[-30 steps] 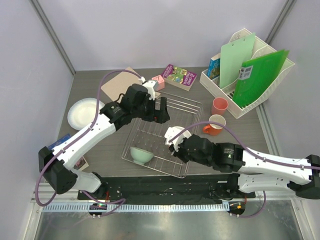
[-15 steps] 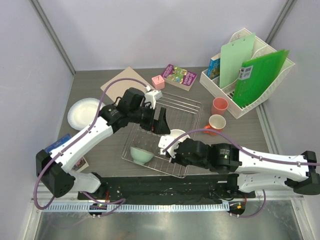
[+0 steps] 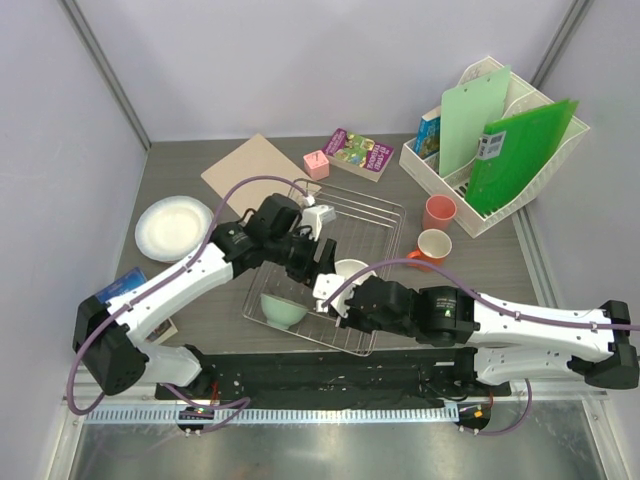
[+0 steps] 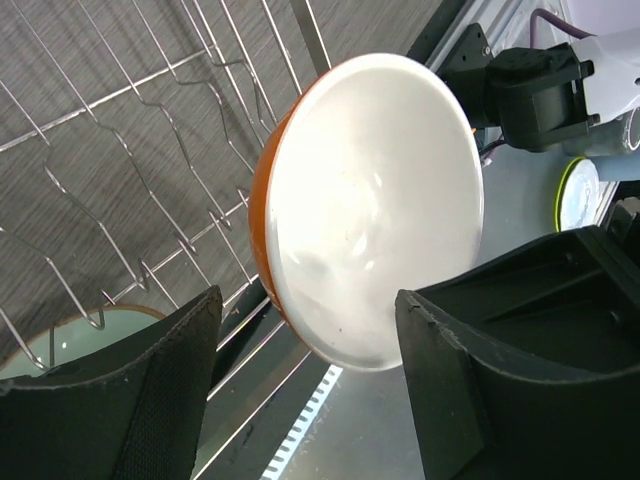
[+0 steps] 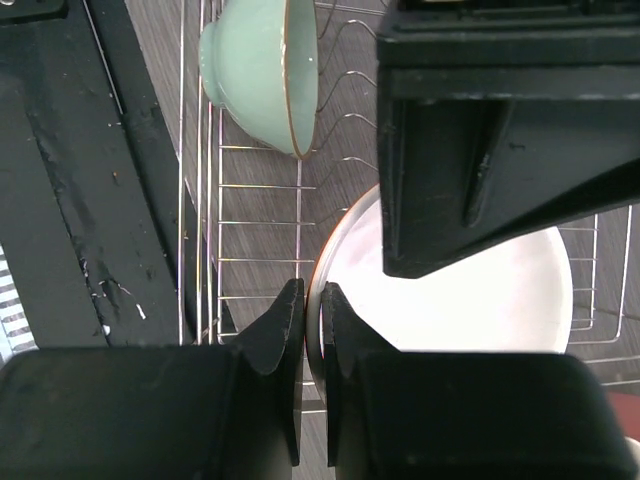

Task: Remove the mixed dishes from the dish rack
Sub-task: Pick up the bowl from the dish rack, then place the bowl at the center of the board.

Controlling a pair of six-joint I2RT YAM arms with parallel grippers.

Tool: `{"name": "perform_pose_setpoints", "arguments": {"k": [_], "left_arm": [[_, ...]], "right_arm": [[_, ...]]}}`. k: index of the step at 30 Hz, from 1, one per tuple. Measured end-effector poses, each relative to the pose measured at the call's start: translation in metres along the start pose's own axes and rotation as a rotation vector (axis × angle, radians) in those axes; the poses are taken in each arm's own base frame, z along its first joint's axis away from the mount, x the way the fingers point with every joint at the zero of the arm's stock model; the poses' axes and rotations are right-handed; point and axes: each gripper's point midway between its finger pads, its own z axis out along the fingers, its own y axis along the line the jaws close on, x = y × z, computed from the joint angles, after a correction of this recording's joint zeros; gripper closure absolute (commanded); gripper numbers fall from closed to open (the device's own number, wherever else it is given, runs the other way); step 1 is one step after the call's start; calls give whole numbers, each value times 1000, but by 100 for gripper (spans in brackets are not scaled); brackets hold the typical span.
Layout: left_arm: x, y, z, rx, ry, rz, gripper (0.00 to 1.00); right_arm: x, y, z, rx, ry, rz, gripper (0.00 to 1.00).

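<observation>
No words or numbers can be read here. The purple book (image 3: pixel 357 154) on the table (image 3: pixel 500 260) has print and pictures on its cover, but the letters are too small to make out. The white sticker (image 3: pixel 487 146) on the dark green folder (image 3: pixel 520 150) has tiny marks that cannot be read. The blue box (image 3: pixel 428 130) in the white holder (image 3: pixel 440 190) and the blue card (image 3: pixel 118 288) at the table's left edge are too blurry as well.
</observation>
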Motion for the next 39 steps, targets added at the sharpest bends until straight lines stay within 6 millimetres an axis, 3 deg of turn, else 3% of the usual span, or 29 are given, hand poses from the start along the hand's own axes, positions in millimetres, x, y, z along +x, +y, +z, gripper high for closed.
{"name": "perform_pose_setpoints", "arguments": {"k": [2, 5, 10, 11, 16, 17, 19, 20, 21, 22, 23, 28, 31, 39], "left_arm": [[-2, 0, 1, 1, -5, 0, 35], [-4, 2, 5, -4, -10, -6, 48], [-5, 10, 14, -28, 0, -26, 85], [-5, 12, 16, -36, 2, -32, 99], [-5, 15, 25, -58, 8, -57, 100], [-5, 15, 25, -62, 7, -56, 100], [-6, 16, 25, -69, 0, -54, 100], [-7, 16, 24, -74, -4, -52, 100], [-8, 17, 23, -83, -11, -45, 100], [-9, 20, 22, -99, -19, -36, 100], [-10, 22, 20, -115, -29, -33, 100], [-22, 34, 7, -195, -91, -32, 100], [-40, 46, -6, -232, -152, -74, 100], [-109, 148, -90, -482, -468, -409, 100]], "right_arm": [[-1, 2, 1, -9, -6, 1, 99], [-4, 4, 1, -22, -17, 4, 99], [-9, 7, 2, -37, -38, 10, 99], [-10, 8, 2, -42, -40, 11, 99], [-15, 10, 3, -53, -60, 11, 99], [-15, 10, 3, -54, -59, 11, 94], [-15, 10, 3, -53, -60, 12, 70], [-15, 10, 3, -52, -60, 16, 50], [-15, 9, 3, -46, -61, 29, 42], [-16, 7, 2, -32, -65, 40, 14], [-17, 5, 2, -19, -70, 50, 3], [-24, -3, -4, 25, -104, 127, 0], [-37, -9, -15, 50, -168, 199, 0], [-88, -50, -78, 164, -491, 431, 0]]}}
